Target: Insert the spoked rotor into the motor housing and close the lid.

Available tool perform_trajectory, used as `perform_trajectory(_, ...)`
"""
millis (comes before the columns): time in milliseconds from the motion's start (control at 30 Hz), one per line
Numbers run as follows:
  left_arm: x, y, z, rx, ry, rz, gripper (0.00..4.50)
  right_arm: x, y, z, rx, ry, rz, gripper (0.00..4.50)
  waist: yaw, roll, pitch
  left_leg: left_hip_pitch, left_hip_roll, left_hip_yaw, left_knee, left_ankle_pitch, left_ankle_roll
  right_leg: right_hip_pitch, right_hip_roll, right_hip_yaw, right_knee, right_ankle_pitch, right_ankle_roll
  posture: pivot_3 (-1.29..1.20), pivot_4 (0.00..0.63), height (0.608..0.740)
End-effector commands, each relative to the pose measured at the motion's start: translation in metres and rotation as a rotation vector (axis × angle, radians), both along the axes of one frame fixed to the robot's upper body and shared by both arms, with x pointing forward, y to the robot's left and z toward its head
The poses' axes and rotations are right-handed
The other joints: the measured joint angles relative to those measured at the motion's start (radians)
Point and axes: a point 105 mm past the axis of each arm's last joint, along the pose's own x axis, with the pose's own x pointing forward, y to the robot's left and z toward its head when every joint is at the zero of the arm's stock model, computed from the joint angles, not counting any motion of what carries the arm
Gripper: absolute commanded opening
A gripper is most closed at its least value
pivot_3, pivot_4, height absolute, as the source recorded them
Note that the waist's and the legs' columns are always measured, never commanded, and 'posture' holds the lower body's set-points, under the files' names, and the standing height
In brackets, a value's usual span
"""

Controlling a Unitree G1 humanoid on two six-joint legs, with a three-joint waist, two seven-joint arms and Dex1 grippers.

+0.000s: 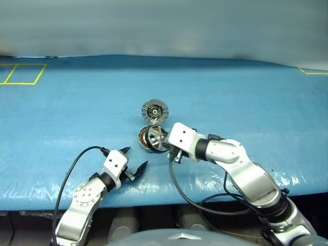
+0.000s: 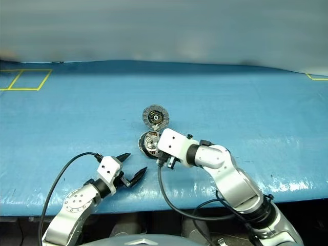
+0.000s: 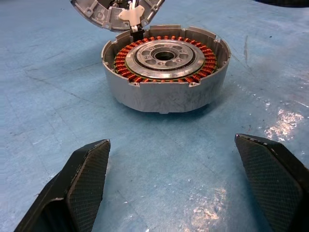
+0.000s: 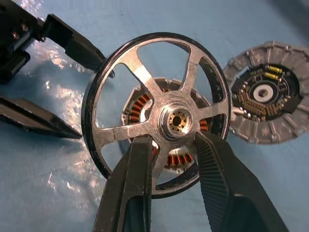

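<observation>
Right gripper (image 4: 169, 154) pinching the spoked rotor (image 4: 157, 113) at its hub, one finger on each side, holding it just above the motor housing (image 3: 165, 67) near the middle of the table (image 1: 256, 97), closer to its front edge. Left gripper (image 1: 134, 160) resting spread wide and empty near the front edge, facing the housing. Lid (image 1: 155, 109) lying flung open on the far side, inner face up. Risking a tilted rotor catching on the housing rim or the copper windings, since such a narrow pinch could be letting it swing. Hiding much of the housing behind the right wrist in the head views; hinge barely making itself out.
</observation>
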Motion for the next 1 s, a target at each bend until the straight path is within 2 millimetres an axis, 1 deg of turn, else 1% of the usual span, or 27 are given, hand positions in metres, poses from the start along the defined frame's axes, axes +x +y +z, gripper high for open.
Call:
perform_trajectory(33,0.002,0.000,0.008,-0.006,-0.042,-0.009,4.50,0.005,0.016,0.005,0.002,-0.075,0.025,1.02,0.000,0.000,0.000,0.000,0.000,0.000,0.000,0.000,0.000,0.000,0.000,0.000,0.000,0.000,0.000,0.00,0.150,0.740)
perform_trajectory(167,0.001,0.000,0.009,-0.005,-0.046,-0.007,4.50,0.016,0.024,-0.001,-0.033,-0.116,0.028,1.02,0.000,0.000,0.000,0.000,0.000,0.000,0.000,0.000,0.000,0.000,0.000,0.000,0.000,0.000,0.000,0.00,0.150,0.740)
perform_trajectory(400,0.000,0.001,0.007,-0.007,-0.041,0.003,4.50,0.027,0.022,-0.007,-0.063,-0.127,0.003,1.02,0.000,0.000,0.000,0.000,0.000,0.000,0.000,0.000,0.000,0.000,0.000,-0.001,0.000,0.000,0.000,0.00,0.150,0.740)
perform_trajectory(533,0.000,0.002,0.007,-0.007,-0.039,0.010,4.50,0.027,0.022,-0.008,-0.053,-0.107,0.004,1.02,0.000,0.000,0.000,0.000,0.000,0.000,0.000,0.000,0.000,0.001,0.000,-0.001,0.000,0.000,0.000,0.00,0.150,0.740)
perform_trajectory(767,0.000,0.001,0.005,-0.010,-0.034,0.013,4.50,0.022,0.027,-0.004,-0.027,-0.115,0.034,1.02,0.000,0.000,0.000,0.000,0.000,0.000,0.000,0.000,0.000,0.001,0.000,-0.001,0.000,0.000,0.000,0.00,0.150,0.740)
perform_trajectory(867,0.000,0.000,0.005,-0.011,-0.033,0.012,4.50,0.022,0.028,-0.003,-0.028,-0.121,0.042,0.45,0.000,0.000,0.000,0.000,0.000,0.000,0.000,0.000,0.000,0.001,0.000,-0.001,0.000,0.000,0.000,0.00,0.150,0.740)
perform_trajectory(900,0.000,0.000,0.005,-0.011,-0.033,0.012,4.50,0.021,0.028,-0.004,-0.029,-0.121,0.044,0.08,0.000,0.000,0.000,0.000,0.000,0.000,0.000,0.000,0.000,0.001,0.000,-0.001,0.000,0.000,0.000,0.00,0.150,0.740)
perform_trajectory(1000,0.001,0.000,0.005,-0.011,-0.033,0.014,4.50,0.020,0.030,-0.004,-0.035,-0.132,0.058,0.03,0.000,0.000,0.000,0.000,0.000,0.000,0.000,0.000,0.000,0.001,0.000,-0.001,0.000,0.000,0.000,0.00,0.150,0.740)
